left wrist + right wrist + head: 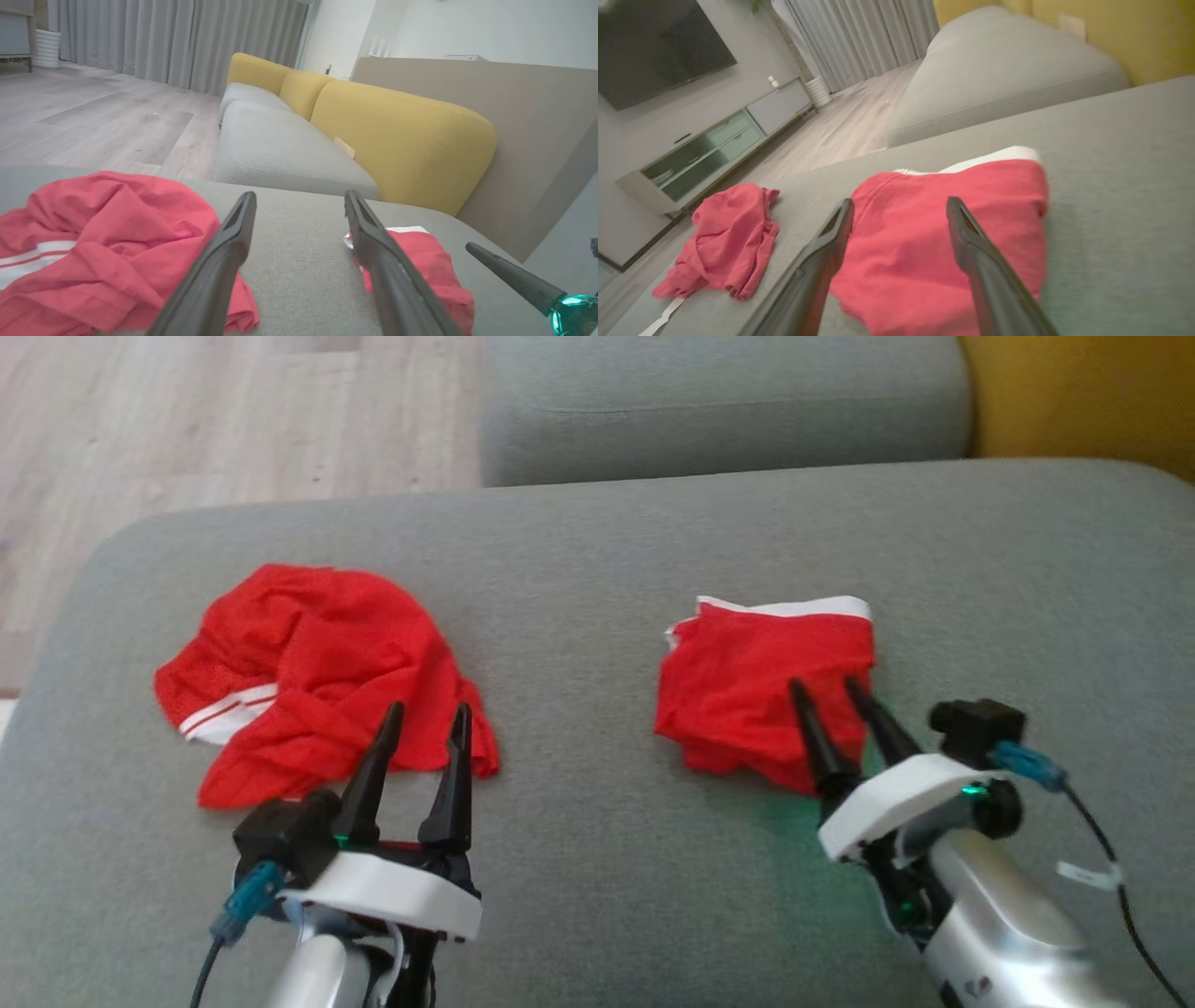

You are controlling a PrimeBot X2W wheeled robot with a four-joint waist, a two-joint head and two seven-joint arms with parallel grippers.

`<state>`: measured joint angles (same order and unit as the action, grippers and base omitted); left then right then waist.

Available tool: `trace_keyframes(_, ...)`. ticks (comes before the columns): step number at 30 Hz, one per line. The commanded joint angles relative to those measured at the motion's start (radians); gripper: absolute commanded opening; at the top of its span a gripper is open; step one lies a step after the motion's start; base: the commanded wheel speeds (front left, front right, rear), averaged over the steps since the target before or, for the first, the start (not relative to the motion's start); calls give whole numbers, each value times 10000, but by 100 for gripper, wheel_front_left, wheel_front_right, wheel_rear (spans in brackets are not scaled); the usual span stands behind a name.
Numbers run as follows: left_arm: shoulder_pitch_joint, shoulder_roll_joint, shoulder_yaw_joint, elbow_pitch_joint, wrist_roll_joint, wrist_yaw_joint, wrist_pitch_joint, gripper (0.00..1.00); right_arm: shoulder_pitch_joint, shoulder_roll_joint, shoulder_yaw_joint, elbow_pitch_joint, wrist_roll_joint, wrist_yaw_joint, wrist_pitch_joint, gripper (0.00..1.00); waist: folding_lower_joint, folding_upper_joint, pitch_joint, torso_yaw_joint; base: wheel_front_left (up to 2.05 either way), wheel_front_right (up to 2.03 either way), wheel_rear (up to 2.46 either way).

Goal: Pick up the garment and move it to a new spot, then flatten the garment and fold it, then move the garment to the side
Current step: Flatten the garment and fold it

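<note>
Red, soft and light, the crumpled garment [336, 644] lies at the left of the grey cushion [579, 569], the left gripper [429, 709] poised at its near edge, fingers wide. It would likely bunch and slip; a pinch at the white-striped hem looks best. Rightwards, the right gripper [823, 682] stands spread, empty, over the folded garment [738, 681].

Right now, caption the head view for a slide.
Open left hand near crumpled red garment; open right hand over folded red garment.
</note>
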<state>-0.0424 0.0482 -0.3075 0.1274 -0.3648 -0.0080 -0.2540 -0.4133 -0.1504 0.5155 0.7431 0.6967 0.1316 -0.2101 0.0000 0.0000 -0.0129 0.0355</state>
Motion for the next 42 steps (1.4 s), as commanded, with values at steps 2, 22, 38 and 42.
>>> trace_keyframes(2,-463,20,425,-491,-23,18,-78,100,163,29,-675,-586,-790,-9,-354,100,0,0,47,-351,0,0,0)
trace_keyframes(22,-397,20,531,-898,699,-97,-78,100,2551,996,-4445,-3626,-4539,-9,-465,100,0,0,208,-1149,0,0,0)
trace_keyframes(38,-1233,20,-314,-734,605,-363,-78,100,133,1001,-3650,-2337,-5315,-9,-229,0,0,0,1884,702,0,0,0)
trace_keyframes(42,-1404,20,-502,-711,520,-337,-78,100,-791,1001,-3984,-800,-5646,-9,-319,0,0,0,2189,1284,0,0,0)
